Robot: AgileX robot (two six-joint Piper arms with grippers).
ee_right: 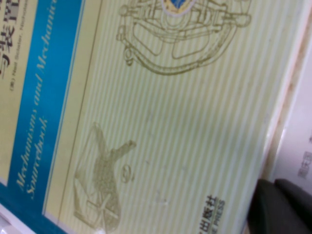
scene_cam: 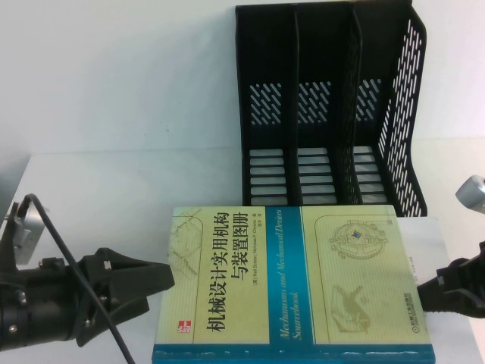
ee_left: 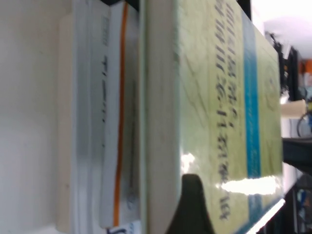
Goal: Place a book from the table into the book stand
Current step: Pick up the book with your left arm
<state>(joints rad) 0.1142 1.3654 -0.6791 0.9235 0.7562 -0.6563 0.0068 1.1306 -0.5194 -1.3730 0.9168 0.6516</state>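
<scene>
The pale-yellow book [scene_cam: 303, 280] with its teal band lies flat on top of other books, in front of the black three-slot book stand [scene_cam: 326, 106], whose slots hold nothing. My left gripper [scene_cam: 159, 288] is at the book's left edge with its jaws spread open. In the left wrist view one dark finger [ee_left: 192, 207] lies over the edge of the cover [ee_left: 214, 97]; the other finger is hidden. My right gripper [scene_cam: 421, 293] is at the book's right edge, shut, with its dark fingertips [ee_right: 280, 207] beside the cover [ee_right: 170, 122].
A white book [ee_left: 102, 122] with an orange line lies under the yellow one and sticks out at its right side [scene_cam: 420, 235]. A metal piece [scene_cam: 23, 227] sits on my left arm. The stand stands close behind the books.
</scene>
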